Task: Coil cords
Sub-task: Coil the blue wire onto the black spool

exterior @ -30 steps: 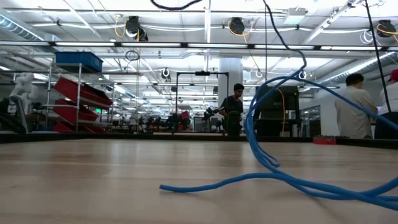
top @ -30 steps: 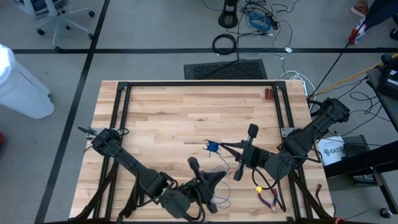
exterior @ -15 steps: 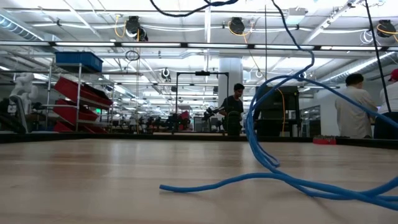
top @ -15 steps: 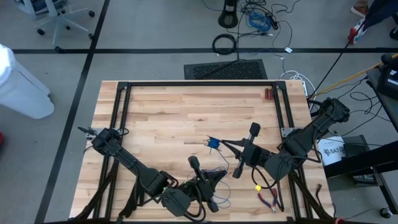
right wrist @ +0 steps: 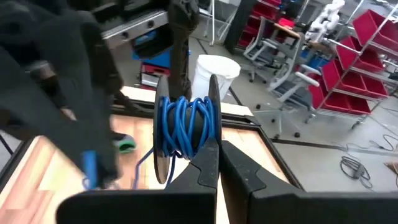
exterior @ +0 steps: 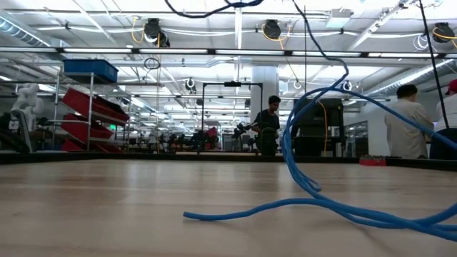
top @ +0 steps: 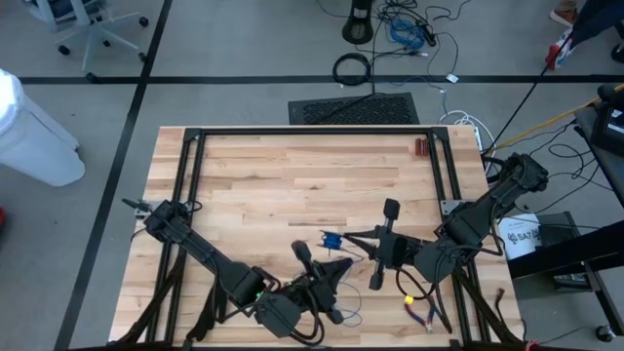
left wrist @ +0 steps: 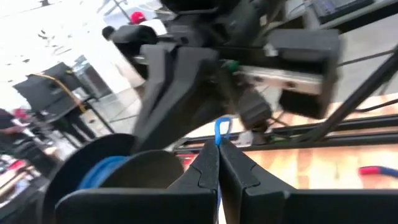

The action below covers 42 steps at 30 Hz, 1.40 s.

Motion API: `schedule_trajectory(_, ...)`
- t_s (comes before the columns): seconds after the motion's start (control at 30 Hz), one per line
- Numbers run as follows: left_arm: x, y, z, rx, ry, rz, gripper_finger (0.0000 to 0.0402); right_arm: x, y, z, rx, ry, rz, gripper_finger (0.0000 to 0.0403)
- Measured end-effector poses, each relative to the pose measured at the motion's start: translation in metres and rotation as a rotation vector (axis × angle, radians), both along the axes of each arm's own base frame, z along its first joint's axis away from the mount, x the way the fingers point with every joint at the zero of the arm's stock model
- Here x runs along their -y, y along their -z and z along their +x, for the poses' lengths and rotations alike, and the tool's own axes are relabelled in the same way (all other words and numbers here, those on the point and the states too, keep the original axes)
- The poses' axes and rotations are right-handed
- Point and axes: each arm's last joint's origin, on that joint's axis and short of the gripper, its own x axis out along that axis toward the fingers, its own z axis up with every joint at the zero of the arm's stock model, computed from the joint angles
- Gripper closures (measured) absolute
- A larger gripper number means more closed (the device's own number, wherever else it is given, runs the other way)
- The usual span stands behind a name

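Near the table's front edge I have the cord [top: 343,261] strung between both grippers: left gripper [left wrist: 217,158] pinching it, right gripper [right wrist: 214,149] pinching the spool [right wrist: 185,127]. Loose slack could snag and slip off.

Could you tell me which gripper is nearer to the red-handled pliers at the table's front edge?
Right. The right gripper sits just inboard of the pliers; the left gripper is farther along the front edge.

Near edge of my table [top: 263,175]: left gripper [top: 330,263] leftward, right gripper [top: 363,236] rightward, cord [top: 331,240] between them (pliers [top: 421,310] lie farther right).
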Motion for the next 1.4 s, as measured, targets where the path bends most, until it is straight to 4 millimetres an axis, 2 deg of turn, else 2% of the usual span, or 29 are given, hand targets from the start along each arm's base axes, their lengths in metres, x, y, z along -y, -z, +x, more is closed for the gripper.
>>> schedule_trajectory(0.3,0.004,-0.022,-0.021,0.029,-0.002,-0.01,0.04,-0.001,0.001,0.0,-0.021,-0.058,0.005,0.0403)
schedule_trajectory(0.57,0.012,-0.025,-0.043,-0.018,-0.14,0.064,0.04,-0.004,0.001,0.0,-0.031,-0.116,0.019,0.0403)
schedule_trajectory(0.97,0.013,-0.025,-0.046,-0.042,-0.187,0.111,0.04,-0.009,-0.008,-0.01,-0.008,-0.259,0.081,0.0403)
schedule_trajectory(1.4,0.018,-0.025,-0.05,-0.045,-0.171,0.117,0.04,-0.012,-0.019,-0.025,0.033,-0.272,0.085,0.0403)
